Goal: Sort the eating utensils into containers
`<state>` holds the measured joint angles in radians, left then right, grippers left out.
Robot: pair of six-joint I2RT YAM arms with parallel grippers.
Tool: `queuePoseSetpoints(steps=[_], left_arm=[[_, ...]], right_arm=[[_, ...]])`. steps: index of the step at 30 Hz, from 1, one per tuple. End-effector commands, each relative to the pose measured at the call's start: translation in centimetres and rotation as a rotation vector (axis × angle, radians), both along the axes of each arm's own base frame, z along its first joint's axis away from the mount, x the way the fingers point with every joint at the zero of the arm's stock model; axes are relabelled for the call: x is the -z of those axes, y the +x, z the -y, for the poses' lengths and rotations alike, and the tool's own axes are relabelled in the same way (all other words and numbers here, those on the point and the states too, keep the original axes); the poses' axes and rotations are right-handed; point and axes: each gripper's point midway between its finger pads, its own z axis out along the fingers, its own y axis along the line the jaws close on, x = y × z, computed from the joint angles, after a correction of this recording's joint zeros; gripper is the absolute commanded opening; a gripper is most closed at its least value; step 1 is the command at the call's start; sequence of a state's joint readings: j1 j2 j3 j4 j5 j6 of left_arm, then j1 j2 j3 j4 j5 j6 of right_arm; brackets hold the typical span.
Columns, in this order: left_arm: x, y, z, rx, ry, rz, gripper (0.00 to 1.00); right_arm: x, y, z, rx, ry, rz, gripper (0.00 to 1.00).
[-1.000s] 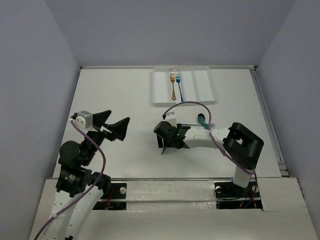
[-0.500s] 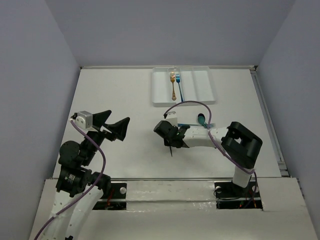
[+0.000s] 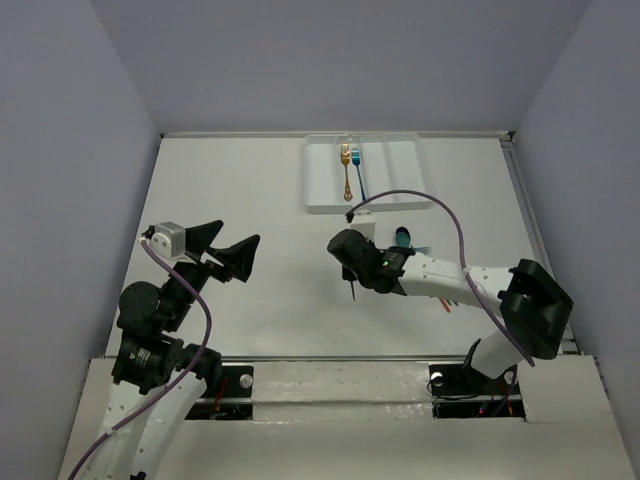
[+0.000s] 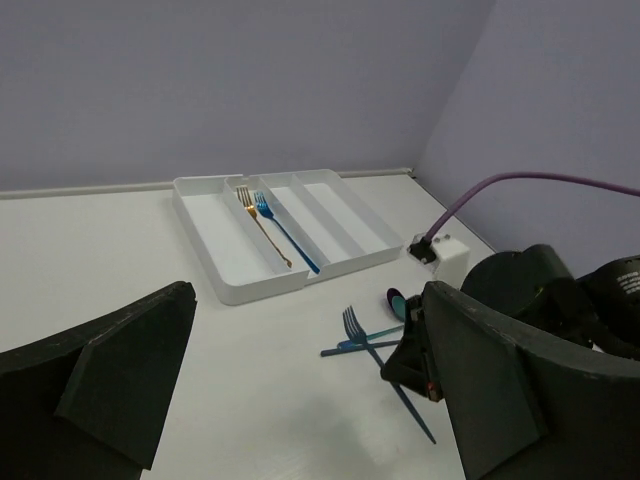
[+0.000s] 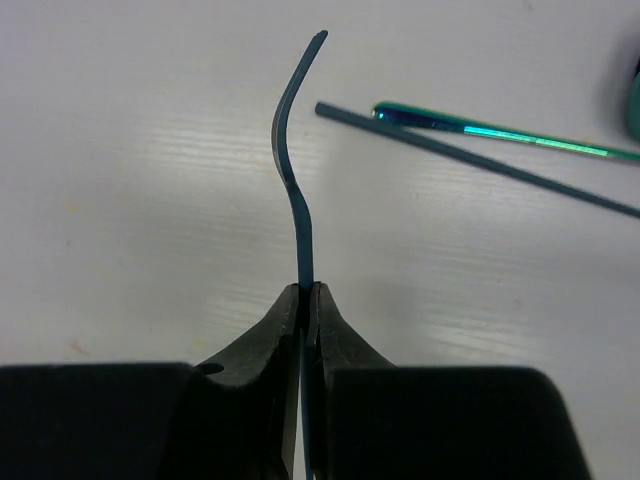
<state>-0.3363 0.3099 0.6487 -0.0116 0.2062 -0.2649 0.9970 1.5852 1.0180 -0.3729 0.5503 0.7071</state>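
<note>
My right gripper is shut on a blue fork, gripped on its handle, edge-on and tilted above the table; the fork's head points toward the tray. Just behind it lie a dark blue stick and a teal fork, crossing each other. The white compartment tray stands at the far side, with a gold fork and a blue fork in the same compartment. My left gripper hovers open at the left, nothing between its fingers.
Grey walls close the table on three sides. A purple cable loops over my right arm, which stretches across the table's middle right. The tray's two rightmost compartments hold nothing.
My right gripper shut on the blue fork and lifted it off the table. The right arm's elbow swung out to the right. The left arm stayed still.
</note>
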Motion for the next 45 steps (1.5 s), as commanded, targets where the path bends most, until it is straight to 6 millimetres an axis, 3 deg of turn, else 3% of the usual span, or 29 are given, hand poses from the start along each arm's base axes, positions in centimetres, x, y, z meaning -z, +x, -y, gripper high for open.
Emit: queuePoseSetpoints(steps=[1, 3, 5, 6, 7, 10, 11, 12, 14, 15, 16, 17, 18, 21, 22, 24, 25, 26, 28, 34, 36, 37, 38, 39, 40, 43, 44, 45], left_arm=[[-2.6, -0.8, -0.2, 0.005, -0.033, 0.083, 0.99], [-2.6, -0.8, -0.3, 0.002, -0.033, 0.081, 0.99], [-2.6, -0.7, -0.4, -0.004, -0.033, 0.080, 0.99], [-2.6, -0.7, -0.4, -0.004, -0.033, 0.080, 0.99], [-2.6, -0.7, -0.4, -0.004, -0.033, 0.080, 0.99], [-2.7, -0.8, -0.4, -0.004, -0.034, 0.083, 0.99], [-2.6, -0.8, -0.4, -0.006, -0.032, 0.082, 0.99], [-2.6, -0.8, -0.4, -0.005, -0.032, 0.082, 0.99], [-2.7, -0.8, -0.5, -0.008, -0.032, 0.084, 0.99], [-2.7, -0.9, -0.5, -0.007, -0.031, 0.084, 0.99], [-2.7, -0.8, -0.5, -0.008, -0.032, 0.084, 0.99], [-2.7, -0.9, -0.5, -0.007, -0.031, 0.084, 0.99], [-2.7, -0.8, -0.5, -0.007, -0.030, 0.085, 0.99], [-2.7, -0.9, -0.4, -0.006, -0.029, 0.087, 0.99], [-2.6, -0.8, -0.4, -0.004, -0.027, 0.083, 0.99], [-2.5, -0.6, -0.3, -0.002, -0.022, 0.079, 0.99], [-2.5, -0.6, -0.2, 0.000, -0.022, 0.077, 0.99], [-2.5, -0.6, -0.3, -0.001, -0.021, 0.079, 0.99], [-2.6, -0.6, -0.3, -0.005, -0.023, 0.082, 0.99], [-2.5, -0.5, -0.4, -0.007, -0.020, 0.078, 0.99], [-2.5, -0.6, -0.4, -0.009, -0.020, 0.080, 0.99], [-2.5, -0.5, -0.4, -0.010, -0.022, 0.078, 0.99], [-2.5, -0.6, -0.4, -0.008, -0.022, 0.079, 0.99], [-2.5, -0.6, -0.4, -0.010, -0.021, 0.080, 0.99], [-2.6, -0.6, -0.4, -0.007, -0.022, 0.082, 0.99], [-2.6, -0.6, -0.4, -0.005, -0.022, 0.082, 0.99], [-2.6, -0.7, -0.4, -0.005, -0.024, 0.083, 0.99], [-2.7, -0.7, -0.4, -0.005, -0.024, 0.084, 0.99]], right_arm=[[-6.4, 4.9, -0.3, -0.049, 0.111, 0.170, 0.00], [-8.1, 8.4, 1.5, -0.050, 0.131, 0.214, 0.00], [-11.1, 12.3, 1.7, -0.077, 0.160, 0.310, 0.00], [-11.6, 13.5, 2.0, -0.069, 0.152, 0.319, 0.00], [-10.3, 14.8, 1.5, -0.085, 0.128, 0.291, 0.00], [-10.5, 18.5, 2.0, -0.086, 0.085, 0.303, 0.00], [-11.8, 20.0, 1.7, -0.083, 0.097, 0.330, 0.00], [-9.9, 21.4, 1.7, -0.089, 0.070, 0.308, 0.00], [-10.3, 24.0, 2.0, -0.098, 0.093, 0.322, 0.00], [-7.8, 24.9, 2.2, -0.098, 0.075, 0.272, 0.00], [-7.7, 25.7, 2.3, -0.097, 0.082, 0.267, 0.00], [-8.8, 27.1, 2.5, -0.092, 0.099, 0.288, 0.00], [-7.1, 27.5, 2.2, -0.096, 0.087, 0.256, 0.00], [-8.0, 29.6, 2.6, -0.092, 0.084, 0.288, 0.00], [-6.7, 30.0, 2.5, -0.091, 0.064, 0.269, 0.00], [-6.7, 31.4, 3.6, -0.072, 0.050, 0.275, 0.00], [-5.3, 31.9, 3.8, -0.072, 0.048, 0.254, 0.00], [-5.7, 32.5, 3.8, -0.074, 0.068, 0.256, 0.00], [-4.5, 32.7, 3.2, -0.089, 0.078, 0.231, 0.00], [-4.1, 33.1, 2.0, -0.099, 0.132, 0.202, 0.04], [-3.5, 33.0, 2.2, -0.083, 0.128, 0.186, 0.16], [-3.7, 32.9, 2.2, -0.083, 0.133, 0.188, 0.34], [-3.2, 32.6, 2.4, -0.077, 0.130, 0.178, 0.41], [-3.4, 32.4, 2.6, -0.074, 0.128, 0.180, 0.48], [-4.9, 32.3, 2.7, -0.066, 0.142, 0.207, 0.58], [-6.2, 31.3, 3.1, -0.061, 0.157, 0.228, 0.66], [-8.6, 30.7, 3.2, -0.069, 0.179, 0.259, 0.66], [-7.7, 29.4, 3.5, -0.069, 0.179, 0.227, 0.66]])
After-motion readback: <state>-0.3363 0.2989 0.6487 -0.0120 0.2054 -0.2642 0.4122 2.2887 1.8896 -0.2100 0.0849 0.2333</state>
